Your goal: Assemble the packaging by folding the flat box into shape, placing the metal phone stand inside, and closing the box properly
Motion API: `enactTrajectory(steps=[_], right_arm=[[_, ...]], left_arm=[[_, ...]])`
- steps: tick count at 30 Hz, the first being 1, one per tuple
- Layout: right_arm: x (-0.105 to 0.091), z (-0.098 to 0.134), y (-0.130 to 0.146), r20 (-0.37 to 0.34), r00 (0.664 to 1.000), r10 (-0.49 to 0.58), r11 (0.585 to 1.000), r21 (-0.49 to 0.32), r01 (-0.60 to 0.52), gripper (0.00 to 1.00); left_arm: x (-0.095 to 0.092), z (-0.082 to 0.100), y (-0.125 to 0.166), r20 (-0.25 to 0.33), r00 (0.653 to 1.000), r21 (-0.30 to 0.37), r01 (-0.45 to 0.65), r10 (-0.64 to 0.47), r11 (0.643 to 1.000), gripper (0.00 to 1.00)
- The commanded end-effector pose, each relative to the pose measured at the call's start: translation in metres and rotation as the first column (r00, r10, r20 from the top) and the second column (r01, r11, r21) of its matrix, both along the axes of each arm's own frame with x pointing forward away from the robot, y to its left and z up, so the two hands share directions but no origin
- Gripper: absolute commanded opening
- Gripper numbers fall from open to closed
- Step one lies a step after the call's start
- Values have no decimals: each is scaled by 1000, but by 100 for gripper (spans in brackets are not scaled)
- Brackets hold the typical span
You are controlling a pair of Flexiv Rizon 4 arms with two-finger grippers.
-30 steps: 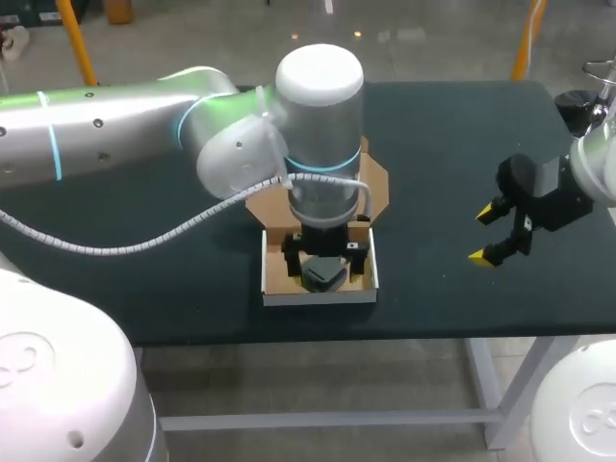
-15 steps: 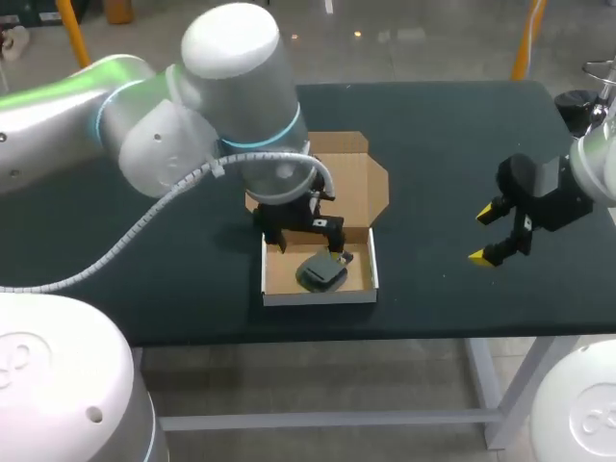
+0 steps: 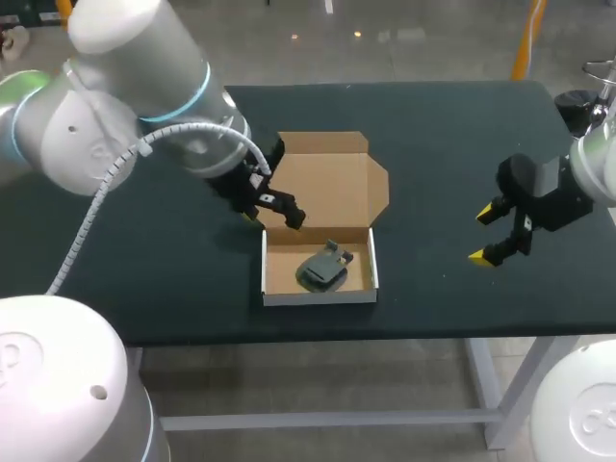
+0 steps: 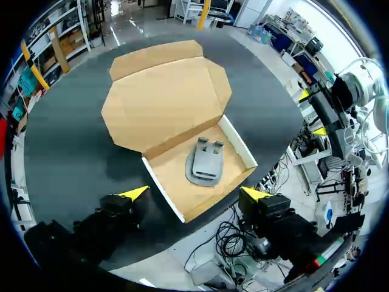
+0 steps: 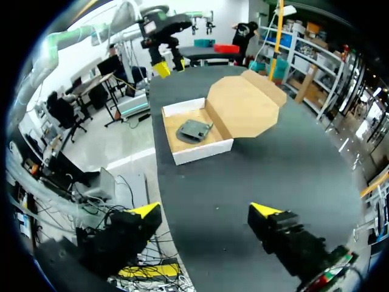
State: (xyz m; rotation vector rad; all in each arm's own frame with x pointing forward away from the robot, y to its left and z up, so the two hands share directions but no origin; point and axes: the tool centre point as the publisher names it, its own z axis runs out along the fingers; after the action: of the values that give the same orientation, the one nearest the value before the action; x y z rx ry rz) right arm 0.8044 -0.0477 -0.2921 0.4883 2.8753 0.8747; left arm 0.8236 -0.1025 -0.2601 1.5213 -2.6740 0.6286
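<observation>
Head view: phone stand (image 3: 320, 271) lies in open box (image 3: 318, 297); left gripper (image 3: 270, 214) beside box, fingers apart; right gripper (image 3: 482, 236) well apart, fingers apart.

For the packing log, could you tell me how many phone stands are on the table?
1: the phone stand lies in the open box, near the tray's middle. None seems hidden.

The head camera sits high behind the robot and looks steeply down on the whole table (image 3: 433, 125), with the box (image 3: 332, 183) near the middle of the frame. The left wrist camera hangs close above that box, looking down past the left gripper (image 4: 194, 193). The right wrist camera stands farther off and lower, looking along the tabletop past the right gripper (image 5: 205, 210). All three share the box, and each wrist view catches the other arm's gripper beyond it.
</observation>
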Motion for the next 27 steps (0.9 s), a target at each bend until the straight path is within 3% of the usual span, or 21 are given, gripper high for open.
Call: enactTrajectory(steps=[1,10,27], right_arm=[[0,1,-1,0,1000,2,1000,3,-2,100],[0,1,-1,0,1000,2,1000,3,-2,100],[0,1,-1,0,1000,2,1000,3,-2,100]], left_arm=[[8,4,14,-12,998,-79,61,-62,995,100],[38,13,26,38,981,-127,196,-192,972,100],[38,13,26,38,981,-127,196,-192,972,100]])
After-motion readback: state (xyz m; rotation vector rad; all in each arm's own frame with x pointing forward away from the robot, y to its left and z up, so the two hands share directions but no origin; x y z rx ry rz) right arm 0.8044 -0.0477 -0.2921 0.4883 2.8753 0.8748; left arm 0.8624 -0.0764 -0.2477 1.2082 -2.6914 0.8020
